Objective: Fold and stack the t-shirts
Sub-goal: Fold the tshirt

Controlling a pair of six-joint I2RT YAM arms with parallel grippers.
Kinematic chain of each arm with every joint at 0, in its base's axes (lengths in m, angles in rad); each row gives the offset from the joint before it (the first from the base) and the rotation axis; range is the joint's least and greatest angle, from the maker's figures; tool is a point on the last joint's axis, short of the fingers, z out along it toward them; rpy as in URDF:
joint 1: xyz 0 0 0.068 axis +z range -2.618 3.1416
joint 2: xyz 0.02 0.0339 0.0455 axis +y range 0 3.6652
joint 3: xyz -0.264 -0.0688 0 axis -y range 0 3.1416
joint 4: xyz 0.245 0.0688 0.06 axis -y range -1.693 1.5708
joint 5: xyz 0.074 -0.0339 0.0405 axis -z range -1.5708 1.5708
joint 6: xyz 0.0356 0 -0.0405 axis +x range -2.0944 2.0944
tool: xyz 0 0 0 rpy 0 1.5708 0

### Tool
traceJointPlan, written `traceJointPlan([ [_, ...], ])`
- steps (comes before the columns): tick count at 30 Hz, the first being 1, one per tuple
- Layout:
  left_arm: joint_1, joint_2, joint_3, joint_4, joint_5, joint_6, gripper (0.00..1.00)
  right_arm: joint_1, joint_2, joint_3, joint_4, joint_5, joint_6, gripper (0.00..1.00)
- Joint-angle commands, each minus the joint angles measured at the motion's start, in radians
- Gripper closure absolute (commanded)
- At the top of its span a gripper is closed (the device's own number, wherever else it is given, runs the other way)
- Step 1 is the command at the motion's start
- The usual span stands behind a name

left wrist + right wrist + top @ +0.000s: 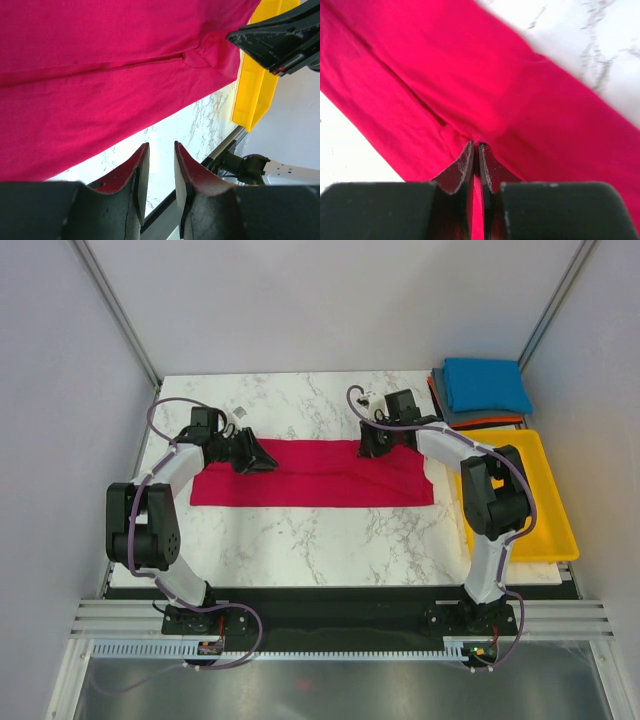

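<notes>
Right now the red t-shirt point(320, 480) lies flat across the middle of the counter point(300, 540) as one long band, so I judge the lengthwise fold done and the shortening folds yet to come. My right claw point(476, 145) is at the crease along the middle of the band, right of its centre. Its fingers are pressed almost together, pinching a small ridge of red cloth at the tips. My left claw point(160, 147) hovers over the band's middle line, left of its centre. Its fingers stand a little apart, and bare counter shows through the narrow gap, so I see nothing caught between them.

The finished pile waits at the far right corner, with the blue t-shirt point(487, 385) on top and the grey point(447, 412) and orange point(492, 423) edges showing beneath. The yellow tray point(548, 540) sits nearer along the right side.

As I read it, the next move calls for my right claw to open and let go, while my left claw stays where it is. My right claw should let go cleanly, because a one-sided pull would likely drag the band askew and undo the crease.
</notes>
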Motion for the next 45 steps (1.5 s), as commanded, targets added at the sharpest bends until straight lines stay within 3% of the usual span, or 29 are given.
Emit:
traceJointPlan([
  [1, -0.003, -0.004, -0.002, 0.031, 0.045, -0.024, 0.66, 0.037, -0.034, -0.028, 0.022, 0.020, -0.021, 0.87],
  [18, -0.003, 0.003, -0.011, 0.033, 0.028, -0.021, 0.66, 0.085, -0.020, 0.005, 0.043, 0.159, -0.030, 0.87],
  [19, -0.004, 0.005, -0.011, 0.033, 0.030, -0.023, 0.66, 0.086, -0.021, 0.008, 0.040, 0.165, -0.012, 0.85],
  [22, -0.006, 0.006, -0.011, 0.036, 0.041, -0.018, 0.65, 0.086, -0.065, -0.004, 0.032, 0.227, 0.075, 0.59],
  [24, -0.021, 0.002, -0.008, 0.048, 0.024, -0.016, 0.64, 0.085, -0.101, -0.010, 0.023, 0.312, 0.126, 0.57],
  [28, -0.073, 0.002, 0.012, 0.094, 0.005, -0.042, 0.64, 0.076, -0.179, 0.004, -0.060, 0.415, 0.262, 0.57],
  [32, -0.174, 0.025, 0.041, 0.195, 0.004, -0.104, 0.64, 0.033, -0.215, -0.056, -0.147, 0.419, 0.381, 0.59],
  [40, -0.335, 0.205, 0.173, 0.349, -0.015, -0.075, 0.64, -0.101, -0.290, -0.194, -0.219, 0.438, 0.396, 0.62],
  [45, -0.398, 0.334, 0.297, 0.351, 0.005, -0.026, 0.66, -0.141, -0.271, -0.214, -0.250, 0.467, 0.407, 0.63],
])
